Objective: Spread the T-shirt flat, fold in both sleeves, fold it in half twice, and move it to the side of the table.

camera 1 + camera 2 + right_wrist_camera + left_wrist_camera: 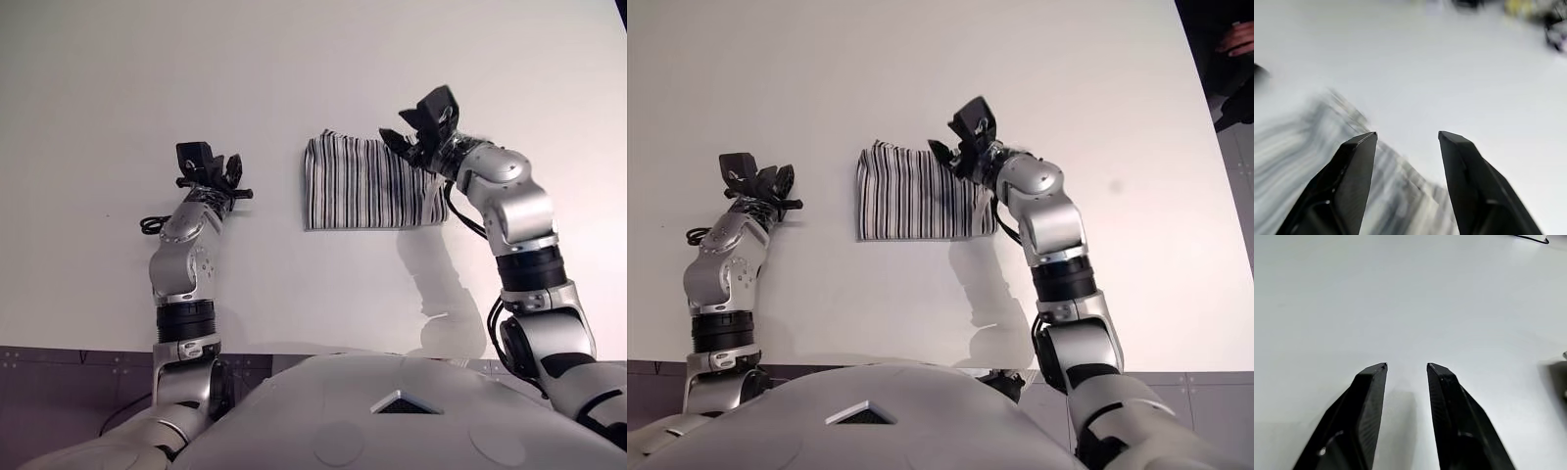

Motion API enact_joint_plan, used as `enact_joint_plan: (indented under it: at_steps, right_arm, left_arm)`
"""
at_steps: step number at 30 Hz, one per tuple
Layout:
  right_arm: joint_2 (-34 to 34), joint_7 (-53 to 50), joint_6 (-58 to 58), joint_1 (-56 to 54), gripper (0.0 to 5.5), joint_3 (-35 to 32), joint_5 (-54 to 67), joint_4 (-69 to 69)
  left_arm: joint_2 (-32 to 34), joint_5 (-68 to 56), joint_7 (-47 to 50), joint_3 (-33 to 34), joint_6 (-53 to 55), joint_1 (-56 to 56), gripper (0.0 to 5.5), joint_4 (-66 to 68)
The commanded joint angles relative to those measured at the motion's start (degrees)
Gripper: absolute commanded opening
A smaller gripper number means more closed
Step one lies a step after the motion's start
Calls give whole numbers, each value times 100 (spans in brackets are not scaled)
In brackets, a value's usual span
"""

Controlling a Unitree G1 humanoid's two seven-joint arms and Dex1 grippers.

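Inspection: found T-shirt [367,184] lying as folded striped rectangle at middle of bench [118,78]. Found right gripper [1407,133] partly open, empty, above its far right corner; left gripper [1406,366] parted, empty, over bench apart to left. Judged due for move aside: advise pinching all layers, sliding low.

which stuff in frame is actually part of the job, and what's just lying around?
Job:
- folded striped T-shirt
- right gripper, open, over its far right corner
- left gripper, open, over the table to the shirt's left

Lying about:
- black cable
- blurred clutter beyond the table's far edge
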Motion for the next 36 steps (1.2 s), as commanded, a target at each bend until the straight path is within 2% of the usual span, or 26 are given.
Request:
enact_joint_plan:
  at_steps: [1, 3, 5, 7, 10, 12, 14, 17, 19, 22, 24, 29, 33, 36]
  right_arm:
    - [-262, 78, 280, 415, 230, 933, -588, 193]
    - [49, -595, 774, 239, 230, 719, -805, 1065]
    - [348, -1164, 1279, 4, 230, 115, -662, 1693]
    - [718, -2231, 1645, -445, 230, -1224, -247, 2356]
    - [768, -4339, 1181, -1340, 230, -3331, 337, 3815]
    - [550, -5072, 694, -1745, 230, -4038, 577, 4576]
    - [446, -5542, 179, -2036, 230, -4416, 677, 5046]
    - [460, -5648, -419, -2311, 230, -4403, 599, 5320]
    - [454, -5274, -1120, -2336, 230, -3654, 28, 4782]
    - [535, -4472, -2106, -2096, 230, -2031, -1057, 3633]
    - [642, -4239, -2297, -1815, 230, -1532, -1340, 3093]
    - [988, -4285, -2392, -1149, 230, -1202, -1582, 2614]
    - [1453, -4816, -2716, -1052, 230, -1002, -1891, 2513]
    - [1853, -4970, -2846, -800, 287, -945, -1840, 2307]
  left_arm:
    - [-170, -63, 174, 158, -7, -104, 149, -49]
    - [-174, -84, 174, 200, -40, -262, 149, -89]
    - [-192, -125, 214, 300, -42, -335, 149, -197]
    - [-256, -177, 347, 444, 10, -361, 149, -322]
    - [-383, -216, 593, 603, 6, -330, 149, -499]
    - [-473, -152, 682, 568, -76, -351, 149, -439]
    - [-599, -95, 761, 527, -236, -398, 149, -340]
    - [-663, 0, 793, 430, -433, -476, 149, -225]
    - [-687, 36, 802, 415, -578, -483, 149, -219]
    - [-870, 147, 1032, 473, -883, -320, 149, -446]
    - [-936, 327, 1210, 400, -1077, -318, 149, -559]
    - [-901, 909, 1493, 179, -1684, -900, 149, -63]
    - [-765, 902, 1379, 152, -1757, -1857, 149, 569]
    - [-722, 765, 1049, 18, -1609, -2155, 149, 668]
